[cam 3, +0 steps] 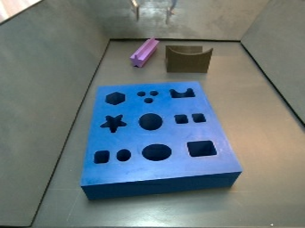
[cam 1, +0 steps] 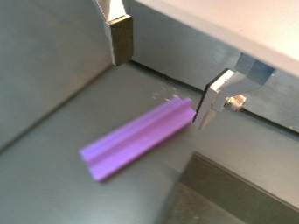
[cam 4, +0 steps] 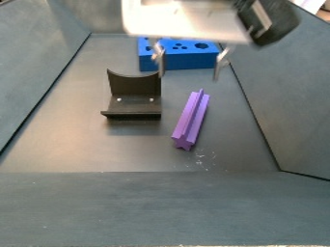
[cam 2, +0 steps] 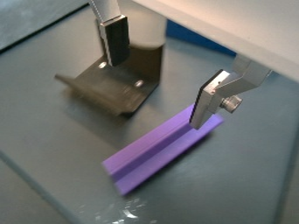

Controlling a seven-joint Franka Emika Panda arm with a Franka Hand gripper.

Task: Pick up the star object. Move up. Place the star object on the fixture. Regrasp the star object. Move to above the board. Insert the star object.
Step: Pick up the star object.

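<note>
In a side view my gripper [cam 4: 188, 64] is hanging wide open and empty above the far end of the star object [cam 4: 191, 120], which is lying flat just right of the fixture [cam 4: 131, 96], so I am judging this the pickup step, calling next for a descent astride the prism.

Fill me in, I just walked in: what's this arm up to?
The Franka arm's claw hangs open over the far end of the purple star object, which lies flat on the floor, not gripped. The fixture stands beside it, apart and with nothing on it. The blue board waits further off, its star hole unfilled. So the pick-up has not happened yet.
</note>
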